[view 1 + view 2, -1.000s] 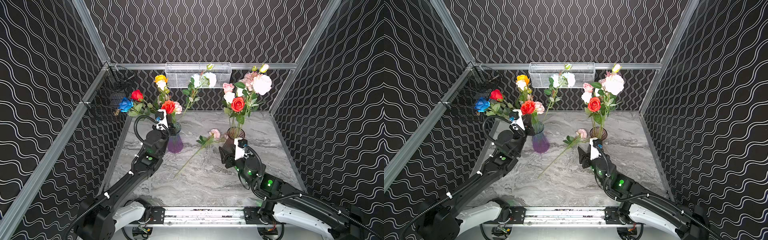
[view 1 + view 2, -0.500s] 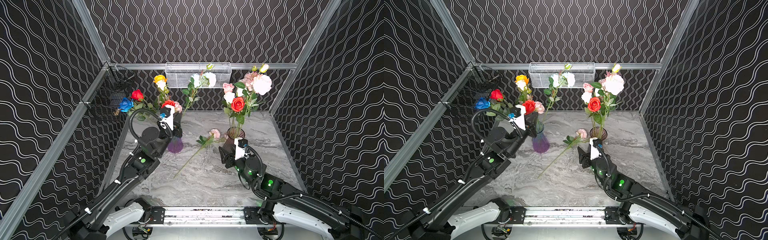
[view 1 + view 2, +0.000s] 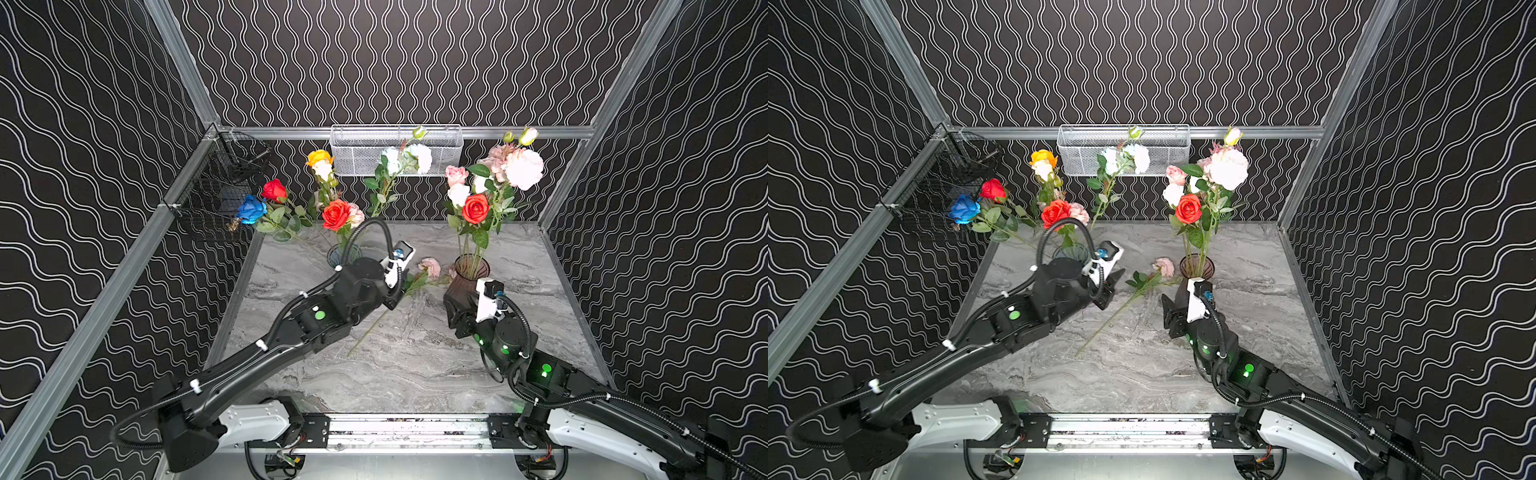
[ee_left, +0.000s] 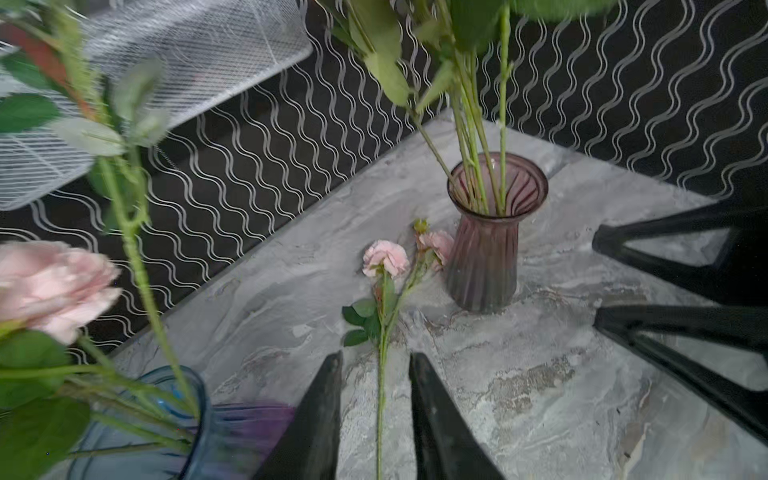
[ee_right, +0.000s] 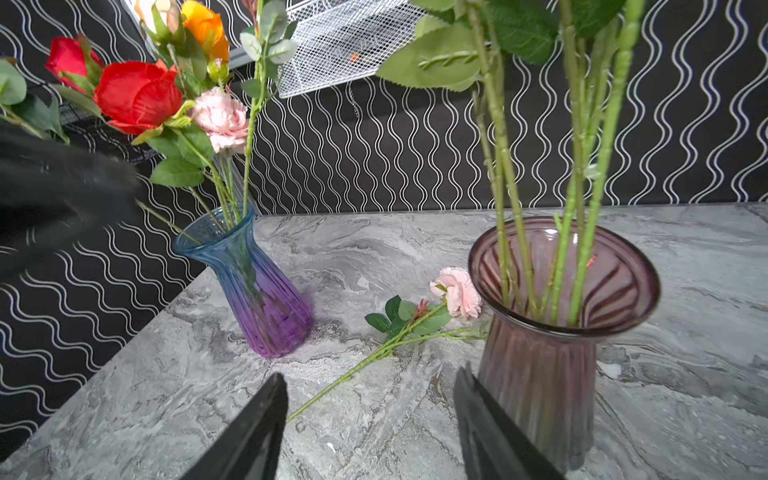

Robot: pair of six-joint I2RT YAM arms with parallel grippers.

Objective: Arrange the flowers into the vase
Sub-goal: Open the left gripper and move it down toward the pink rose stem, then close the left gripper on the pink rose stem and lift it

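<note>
Bare tabletop lane btwn blue-purple vase & plum vase, only loose pink flower across it.

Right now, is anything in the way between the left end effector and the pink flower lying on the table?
Nothing visible does. The left end effector, open, is well above the table, and its wrist view shows the stem of the pink flower between the fingers. The blue-purple vase stands off to the side.
</note>
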